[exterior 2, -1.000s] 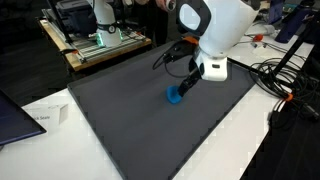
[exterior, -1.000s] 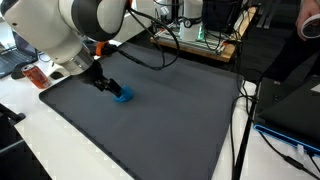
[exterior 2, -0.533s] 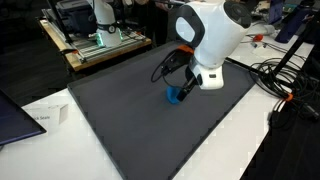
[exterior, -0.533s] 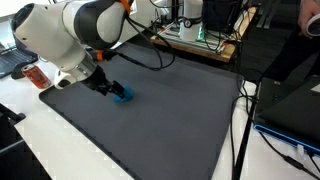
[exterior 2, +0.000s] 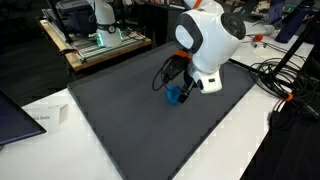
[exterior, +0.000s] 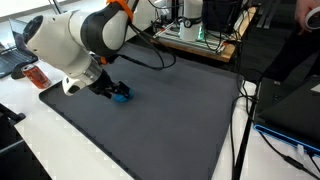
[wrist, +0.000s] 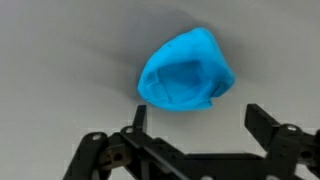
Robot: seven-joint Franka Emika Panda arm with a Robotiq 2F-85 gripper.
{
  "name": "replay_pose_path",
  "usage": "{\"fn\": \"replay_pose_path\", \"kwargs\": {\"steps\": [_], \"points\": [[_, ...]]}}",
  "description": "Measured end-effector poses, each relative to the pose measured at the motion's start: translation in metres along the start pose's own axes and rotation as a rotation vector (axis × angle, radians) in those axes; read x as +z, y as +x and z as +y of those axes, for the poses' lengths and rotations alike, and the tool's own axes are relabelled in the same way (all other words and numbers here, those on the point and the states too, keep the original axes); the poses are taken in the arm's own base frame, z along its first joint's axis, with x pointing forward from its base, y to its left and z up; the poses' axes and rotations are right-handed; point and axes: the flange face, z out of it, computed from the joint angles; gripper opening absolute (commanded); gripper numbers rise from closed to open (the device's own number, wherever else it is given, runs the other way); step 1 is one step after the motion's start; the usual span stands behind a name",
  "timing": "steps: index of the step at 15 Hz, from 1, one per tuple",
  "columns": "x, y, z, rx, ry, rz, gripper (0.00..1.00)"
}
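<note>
A small bright blue, rounded, crumpled-looking object (wrist: 185, 70) lies on the dark grey mat (exterior: 170, 110). My gripper (wrist: 197, 117) hangs open just over it, its two black fingers (wrist: 262, 122) spread wide, and the blue object sits a little ahead of the fingertips, not between them. Nothing is held. In both exterior views the white arm bends low over the mat, and the gripper (exterior: 108, 91) (exterior 2: 180, 91) is right at the blue object (exterior: 122, 96) (exterior 2: 174, 96), partly covering it.
The mat rests on a white table (exterior 2: 60, 112). A wooden bench with electronics and cables (exterior: 195, 35) stands behind it. Black cables (exterior 2: 285, 80) trail at one side, a laptop (exterior 2: 12, 115) at another. A red-orange item (exterior: 38, 75) lies by the mat's edge.
The arm has swung down and leaned lower over the blue object, bringing the open gripper close above it. The blue object has not moved.
</note>
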Motion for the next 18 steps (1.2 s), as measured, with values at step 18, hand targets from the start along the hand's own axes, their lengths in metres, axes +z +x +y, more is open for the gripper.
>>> {"fn": "replay_pose_path", "kwargs": {"steps": [18], "points": [[0.027,-0.021,0.008,-0.258,0.026,-0.030,1.00]]}}
